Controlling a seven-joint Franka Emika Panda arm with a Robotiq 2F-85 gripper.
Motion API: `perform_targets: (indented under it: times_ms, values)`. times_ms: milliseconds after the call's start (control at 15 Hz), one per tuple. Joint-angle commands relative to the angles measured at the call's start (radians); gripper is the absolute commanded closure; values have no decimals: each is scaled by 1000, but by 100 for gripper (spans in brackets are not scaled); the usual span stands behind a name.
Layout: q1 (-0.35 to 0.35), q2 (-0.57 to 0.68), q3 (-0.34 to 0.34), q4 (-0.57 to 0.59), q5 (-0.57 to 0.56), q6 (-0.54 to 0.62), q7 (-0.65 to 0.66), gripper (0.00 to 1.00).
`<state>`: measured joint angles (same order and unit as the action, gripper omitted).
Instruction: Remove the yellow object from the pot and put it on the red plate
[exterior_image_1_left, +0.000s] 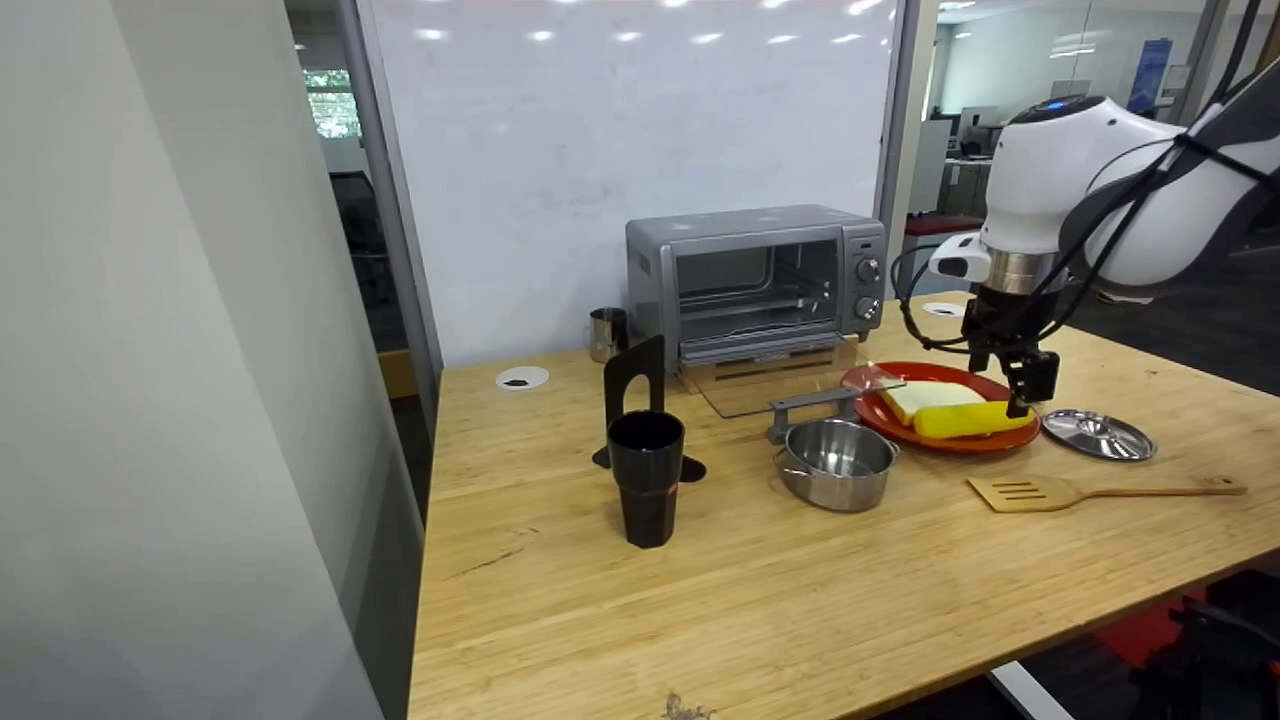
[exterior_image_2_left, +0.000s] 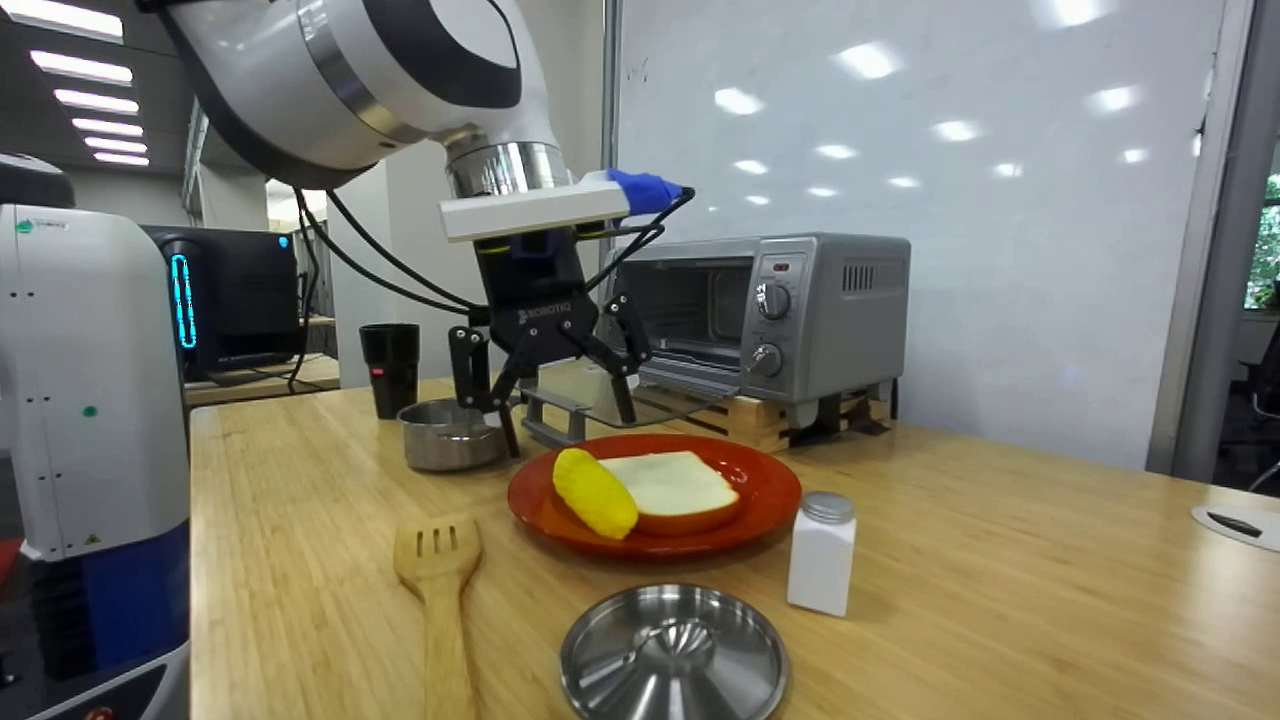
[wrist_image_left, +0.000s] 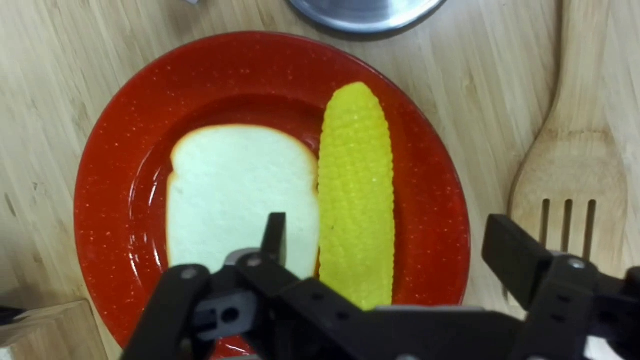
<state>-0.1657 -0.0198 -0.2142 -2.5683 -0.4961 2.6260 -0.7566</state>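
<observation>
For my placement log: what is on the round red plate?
An elongated yellow corn cob beside a flat white bread slice; they hide parts of the red plate.

1. In an exterior view the camera looks down across the table (exterior_image_1_left: 640, 620) from well back, toward the oven (exterior_image_1_left: 757, 238).
2. In an exterior view the camera sits low near the lid (exterior_image_2_left: 675, 655), facing the plate (exterior_image_2_left: 765, 495) and cup (exterior_image_2_left: 392, 358).
3. The wrist view looks steeply down past the pincer (wrist_image_left: 391, 244), close above the plate.
4. Both exterior views share the oven; all three, the plate.
</observation>
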Motion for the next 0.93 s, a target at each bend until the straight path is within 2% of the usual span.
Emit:
perform_targets:
  times_ms: [0,200,333,600,867]
  values:
    - [11,-134,26,-48,68,-85,4,0]
    - [60,-280,44,-69,300,-222,19,0]
    - [88,-383,52,-71,392,-290,78,0]
    - [118,-550,64,-63,472,-354,265,0]
    - [108,-636,57,-32,491,-391,449,0]
